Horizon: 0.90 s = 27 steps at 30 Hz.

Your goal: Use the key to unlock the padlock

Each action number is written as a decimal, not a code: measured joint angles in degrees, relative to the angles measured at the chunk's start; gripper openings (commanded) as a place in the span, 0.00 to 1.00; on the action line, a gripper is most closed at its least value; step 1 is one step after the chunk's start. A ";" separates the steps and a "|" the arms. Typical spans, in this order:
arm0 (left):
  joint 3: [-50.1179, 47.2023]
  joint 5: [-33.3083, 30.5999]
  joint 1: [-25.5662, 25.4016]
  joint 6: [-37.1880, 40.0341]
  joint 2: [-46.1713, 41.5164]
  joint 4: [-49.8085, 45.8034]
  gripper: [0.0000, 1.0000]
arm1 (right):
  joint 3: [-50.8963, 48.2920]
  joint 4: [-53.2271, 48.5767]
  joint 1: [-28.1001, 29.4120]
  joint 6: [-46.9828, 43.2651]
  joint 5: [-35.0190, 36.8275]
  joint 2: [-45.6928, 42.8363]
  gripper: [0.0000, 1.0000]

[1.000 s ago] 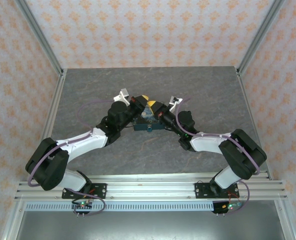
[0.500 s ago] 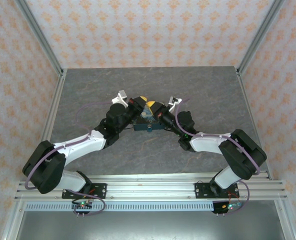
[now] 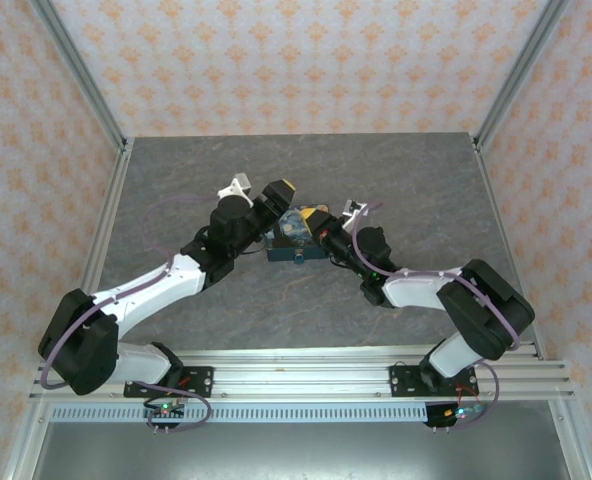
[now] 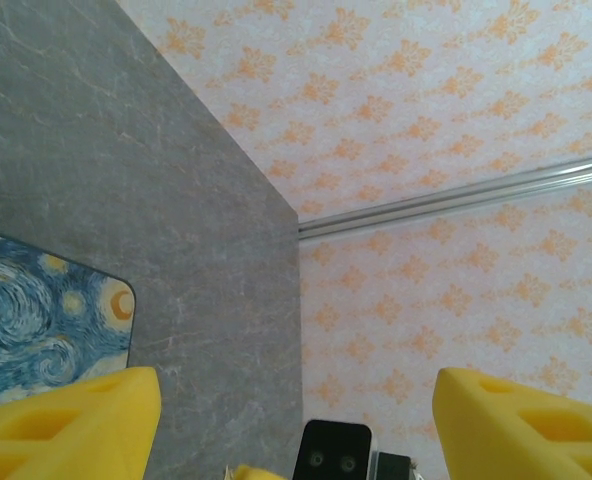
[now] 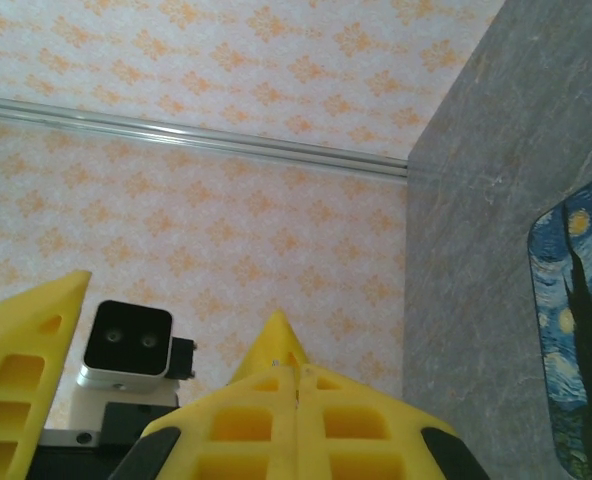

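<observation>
A small box with a blue-and-yellow starry top and dark teal sides, lies on the grey table [image 3: 176, 170] between my two grippers. My left gripper [image 3: 279, 198] hovers at its far-left corner, yellow fingers wide apart with nothing between them. In the left wrist view, the box's painted corner [image 4: 36, 320] sits beside the left gripper's [image 4: 294, 385] left finger. My right gripper [image 3: 315, 214] is at the box's right side. The right wrist view shows the right gripper [image 5: 281, 330] pressed shut, with the box [image 5: 581, 330] off to its right. The key is hidden.
Orange-patterned walls and aluminium posts [image 3: 81, 80] enclose the table. An aluminium rail [image 3: 296, 365] runs along the near edge by the arm bases. Bare grey table lies behind and in front of the box.
My left gripper has opened but barely moved. The right gripper has barely shifted and the box stays put.
</observation>
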 measured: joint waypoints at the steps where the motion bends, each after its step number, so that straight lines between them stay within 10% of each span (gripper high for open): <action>1: 0.39 0.48 0.20 0.42 0.02 -0.87 0.72 | -0.13 -0.13 0.00 -0.02 0.00 -0.24 0.00; 12: 5.75 8.59 0.59 13.66 0.00 -19.32 0.94 | -0.94 -10.03 -2.86 -2.36 -0.22 -6.34 0.00; 27: -8.52 6.93 -9.20 28.09 3.76 -24.68 0.75 | 8.22 -21.29 -12.17 -5.16 -9.38 3.02 0.00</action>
